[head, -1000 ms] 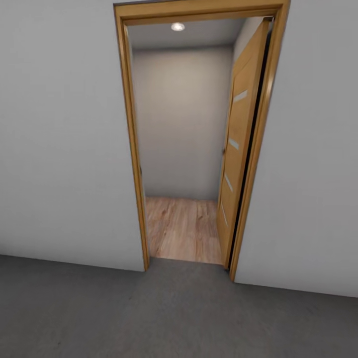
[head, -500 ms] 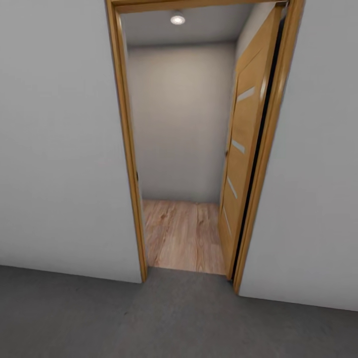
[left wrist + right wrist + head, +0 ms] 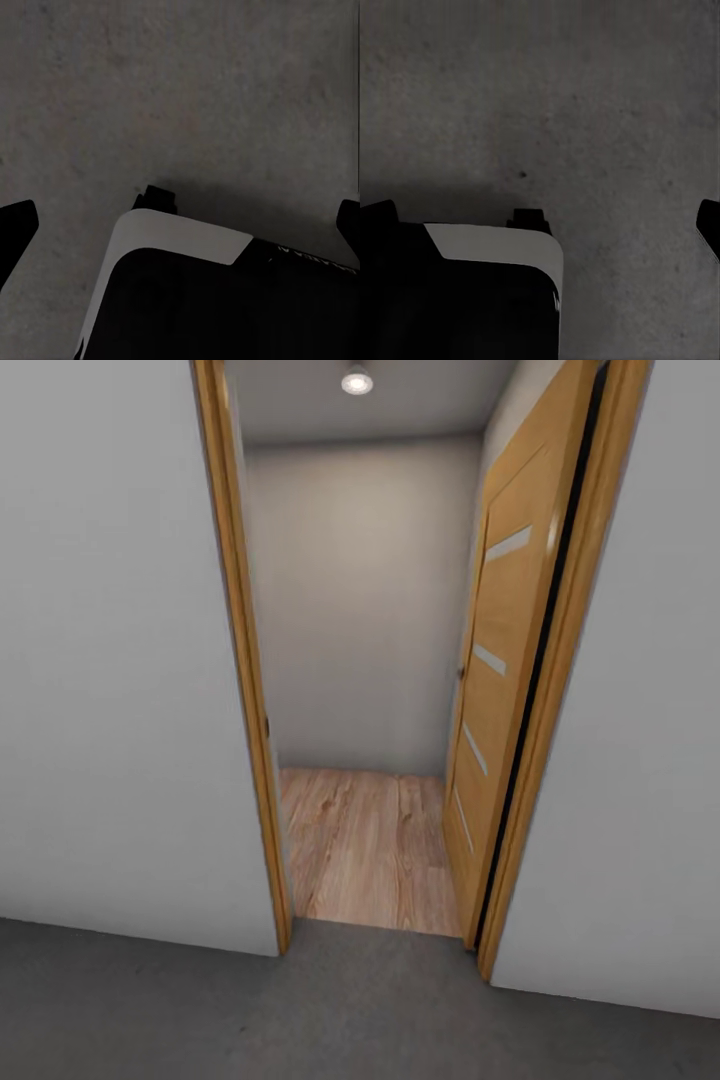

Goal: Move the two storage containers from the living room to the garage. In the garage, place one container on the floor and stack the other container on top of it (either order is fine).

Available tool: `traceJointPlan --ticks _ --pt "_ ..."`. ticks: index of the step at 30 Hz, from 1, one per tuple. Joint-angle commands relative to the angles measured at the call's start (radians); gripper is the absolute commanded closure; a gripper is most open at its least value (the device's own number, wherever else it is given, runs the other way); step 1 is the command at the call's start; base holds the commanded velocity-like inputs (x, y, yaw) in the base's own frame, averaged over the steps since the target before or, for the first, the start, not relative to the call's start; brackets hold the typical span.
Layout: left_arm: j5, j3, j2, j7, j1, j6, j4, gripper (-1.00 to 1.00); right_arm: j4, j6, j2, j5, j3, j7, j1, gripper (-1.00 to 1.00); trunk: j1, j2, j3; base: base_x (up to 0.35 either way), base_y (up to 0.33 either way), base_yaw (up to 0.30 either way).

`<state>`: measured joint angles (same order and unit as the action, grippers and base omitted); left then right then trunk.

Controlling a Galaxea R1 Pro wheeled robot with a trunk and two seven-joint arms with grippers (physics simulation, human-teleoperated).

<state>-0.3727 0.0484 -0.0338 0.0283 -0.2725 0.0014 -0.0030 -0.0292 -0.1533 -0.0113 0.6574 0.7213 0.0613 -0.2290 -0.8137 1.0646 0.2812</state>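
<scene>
The two storage containers are out of view. I stand in the garage on its grey concrete floor point(image 3: 330, 1010), facing an open doorway point(image 3: 360, 660) in a white wall. Both arms hang low, pointing down at the concrete. My left gripper point(image 3: 180, 225) is open, its dark fingertips point(image 3: 15, 229) at the picture's two sides with nothing between them. The right gripper point(image 3: 544, 217) is open too and holds nothing, a fingertip point(image 3: 709, 225) showing at each side.
The light-wood door point(image 3: 505, 680) with narrow frosted strips is swung inward on the doorway's right. Beyond the threshold lies light wood plank flooring point(image 3: 370, 850), ending at a plain grey wall point(image 3: 360, 600). The wooden jambs point(image 3: 245, 690) narrow the passage. My base's white-and-black corner point(image 3: 172, 240) shows below each wrist.
The whole head view has shifted: the camera has come closer to the doorway, whose frame now looms larger and runs off the top. Nothing in the scene itself has moved.
</scene>
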Motion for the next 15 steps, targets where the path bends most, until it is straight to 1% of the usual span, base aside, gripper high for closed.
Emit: traceJointPlan --ticks 1,5,9,15 --pt "-0.006 0.005 0.000 0.002 -0.001 0.000 -0.001 -1.00 -0.003 -0.005 -0.001 0.006 0.008 0.001 -0.001 -1.00 -0.001 0.001 0.001 0.323 0.000 0.000" --pt "-0.006 0.006 0.001 0.002 -0.001 0.000 0.000 -1.00 -0.003 -0.005 -0.001 0.007 0.008 0.001 -0.001 -1.00 -0.001 0.001 0.001 0.323 0.036 0.000" --pt "-0.006 0.007 0.002 0.002 -0.001 -0.002 -0.001 -1.00 -0.003 -0.004 -0.001 0.007 0.008 0.001 -0.001 -1.00 -0.001 0.001 0.001 0.323 0.107 0.000" --pt "-0.006 0.007 0.002 0.002 -0.001 -0.001 -0.001 -1.00 -0.003 -0.003 -0.001 0.005 0.009 -0.005 -0.001 -1.00 -0.001 0.001 0.001 0.323 0.021 0.000"
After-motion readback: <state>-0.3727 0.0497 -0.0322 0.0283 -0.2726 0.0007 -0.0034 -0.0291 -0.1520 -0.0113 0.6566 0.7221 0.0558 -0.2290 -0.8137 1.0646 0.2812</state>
